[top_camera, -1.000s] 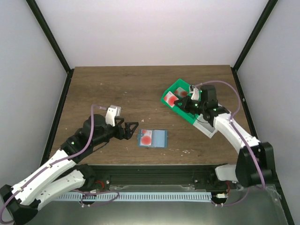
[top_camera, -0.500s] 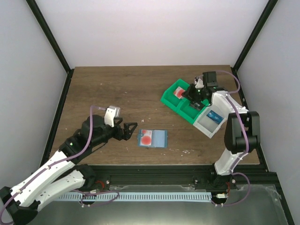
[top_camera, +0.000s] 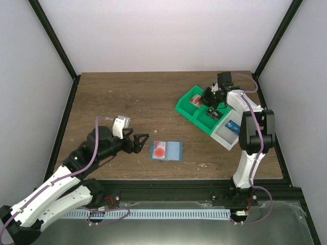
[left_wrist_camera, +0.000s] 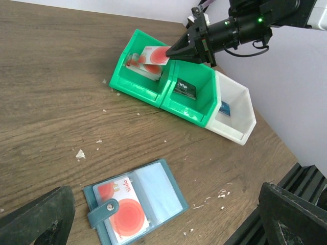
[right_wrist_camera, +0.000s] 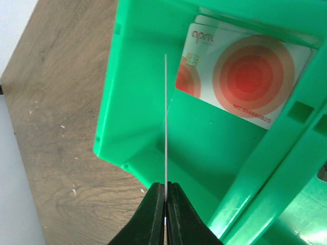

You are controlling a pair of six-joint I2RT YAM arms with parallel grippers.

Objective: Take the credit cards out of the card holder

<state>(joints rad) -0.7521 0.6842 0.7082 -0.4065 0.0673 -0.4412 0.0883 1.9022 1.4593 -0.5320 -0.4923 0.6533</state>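
Your right arm's fingers are pinched shut on a thin pale plastic credit card with a red round mark. They hold it on edge over the end compartment of the green plastic bin, where another such card lies. The small flat teal-blue card holder lies open on the brown wooden worktop, well apart from that bin, with red-marked cards in the half farther from the bin. Your left arm's fingers are spread wide and hold nothing, high above the worktop.
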